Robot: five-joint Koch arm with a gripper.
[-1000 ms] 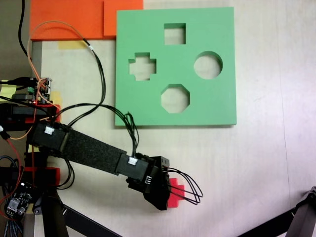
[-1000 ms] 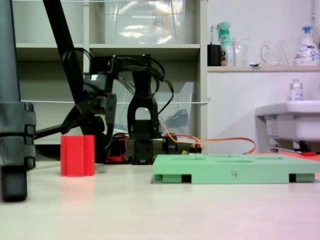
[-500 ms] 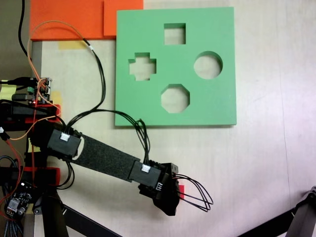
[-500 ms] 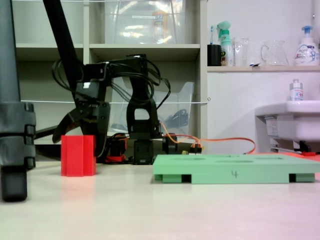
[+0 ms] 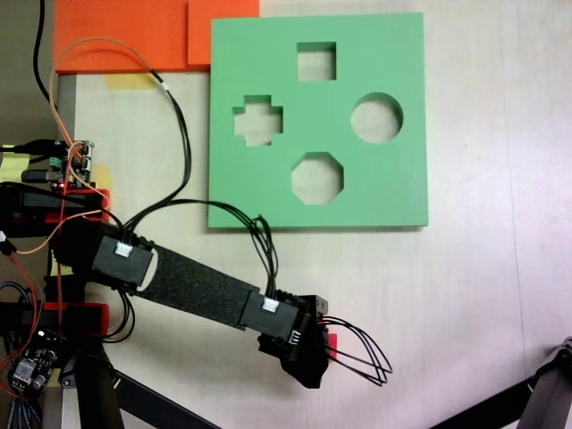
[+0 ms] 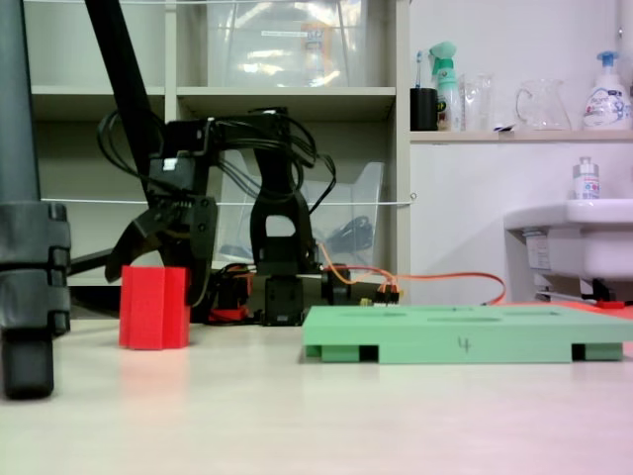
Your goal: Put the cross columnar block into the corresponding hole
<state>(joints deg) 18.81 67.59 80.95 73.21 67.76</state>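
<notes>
The cross columnar block (image 6: 153,309) is bright red foam and stands upright on the table, left of the green board (image 6: 465,336) in a fixed view. My gripper (image 6: 154,287) hangs over it, open, with one jaw down each side of its top. From above, the black gripper head (image 5: 304,349) covers the block, and only a red corner (image 5: 332,342) shows. The corresponding hole (image 5: 257,121) is the plus-shaped cutout at the left of the green board (image 5: 402,188), well away from the gripper. Whether the jaws touch the block is unclear.
The board also has a square cutout (image 5: 316,61), a round cutout (image 5: 376,118) and an octagonal cutout (image 5: 316,178). Orange foam sheets (image 5: 125,36) lie at the top left. The arm base and cables (image 5: 54,197) are at the left. A black tripod leg (image 6: 30,247) stands close to the block.
The gripper moved further over the red block and came down, so its jaws now straddle the block's top. The block has stayed in about the same place.
</notes>
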